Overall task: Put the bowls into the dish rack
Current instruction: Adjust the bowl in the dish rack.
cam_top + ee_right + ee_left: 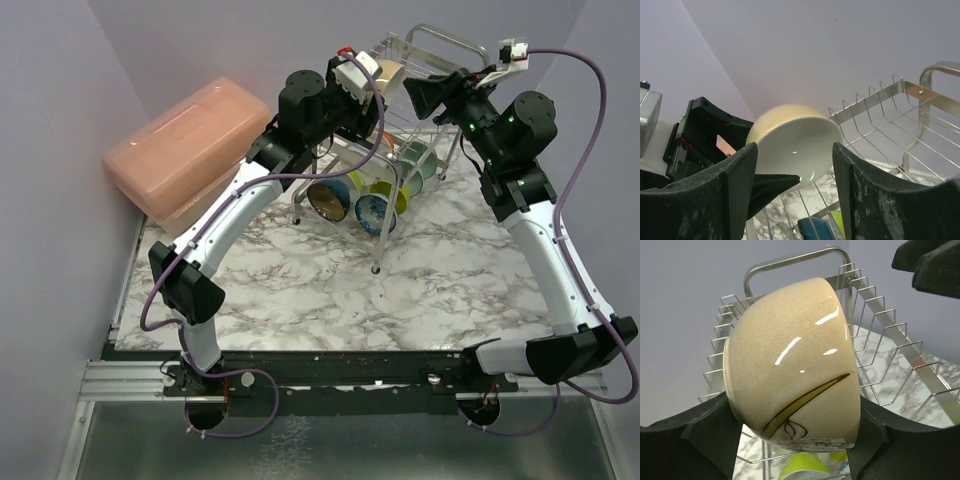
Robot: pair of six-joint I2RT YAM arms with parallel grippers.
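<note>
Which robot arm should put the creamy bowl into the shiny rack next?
The left one. Its pincer grips the cream bowl on both sides, right above the dish rack and its top shelf. The right pincer is open and empty, hovering nearby without touching the bowl.

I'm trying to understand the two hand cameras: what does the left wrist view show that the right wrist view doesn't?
Only the left wrist view shows the cream bowl's speckled outside with a painted leaf, pinched by the left gripper. Only the right wrist view shows its glossy white inside, framed by the open right gripper. Both show the bowl and the dish rack's upper wire shelf.
</note>
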